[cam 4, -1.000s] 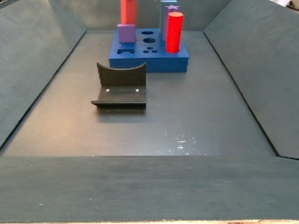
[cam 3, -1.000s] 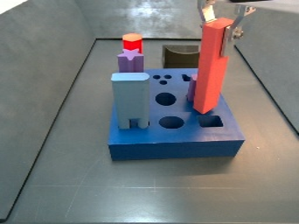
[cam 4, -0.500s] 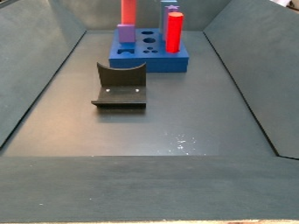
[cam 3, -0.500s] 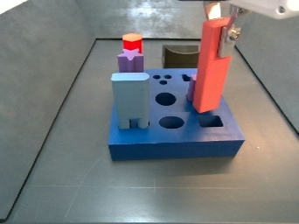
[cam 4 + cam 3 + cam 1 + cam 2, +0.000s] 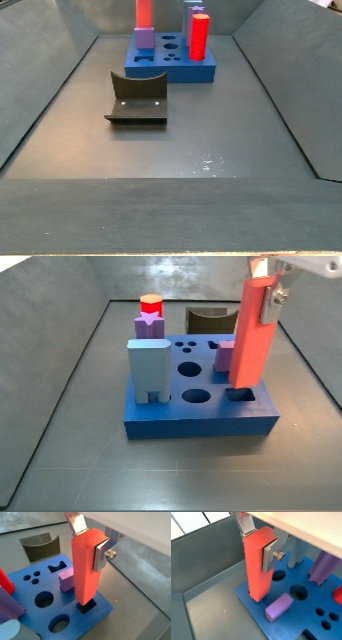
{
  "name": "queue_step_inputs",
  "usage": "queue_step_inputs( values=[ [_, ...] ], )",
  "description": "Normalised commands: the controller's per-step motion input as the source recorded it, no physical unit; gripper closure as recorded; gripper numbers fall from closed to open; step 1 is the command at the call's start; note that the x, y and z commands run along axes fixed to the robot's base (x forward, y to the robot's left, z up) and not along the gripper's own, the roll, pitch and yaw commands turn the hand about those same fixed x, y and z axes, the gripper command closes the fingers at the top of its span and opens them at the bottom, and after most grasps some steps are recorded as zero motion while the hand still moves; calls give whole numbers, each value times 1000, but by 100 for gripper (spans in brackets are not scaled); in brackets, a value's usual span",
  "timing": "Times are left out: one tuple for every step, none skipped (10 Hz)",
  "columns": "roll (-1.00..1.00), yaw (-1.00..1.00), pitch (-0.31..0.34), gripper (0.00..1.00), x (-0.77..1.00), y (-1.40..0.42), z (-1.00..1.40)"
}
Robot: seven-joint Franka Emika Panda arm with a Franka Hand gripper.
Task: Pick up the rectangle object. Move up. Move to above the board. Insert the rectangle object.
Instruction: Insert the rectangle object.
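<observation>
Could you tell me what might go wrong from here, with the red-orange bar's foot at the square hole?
The end effector grips the rectangle object only near its top, so any catch at the foot could lever it askew between the fingers.

In a side view the bar leans slightly, so it may jam in the board.

A small purple block stands close beside the square hole and could be knocked.

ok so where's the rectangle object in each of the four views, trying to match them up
Wrist view: rectangle object stands centre frame, gripper clamping its top.
Wrist view: the bar is again central, its foot at a hole in the board.
Side view: upright at right, over the board's corner.
Side view: far end, top centre.
Shared landmark: the blue board.
</observation>
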Motion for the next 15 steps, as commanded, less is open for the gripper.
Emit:
queue_step_inputs(
  values=[
    [144,14,200,100,20,-140,3],
    [161,0,253,100,77,-57,0],
    [96,-234,180,100,83,-74,-29],
    [123,-531,151,100,189,-106,-46],
    [36,-686,57,100,97,-100,0],
    [0,-406,0,100,97,0,9],
    [0,-389,29,100,23,-29,0],
    [0,-54,0,100,0,-34,0],
    [76,0,19,100,0,-103,-160],
    [201,0,0,100,0,-243,-251],
    [224,80,0,100,-77,-129,-226],
    [219,117,0,100,-111,-86,-200],
    [169,100,0,100,-94,0,-146],
    [110,57,0,100,-80,0,-117],
    [99,34,0,100,-60,0,-140]
  ],
)
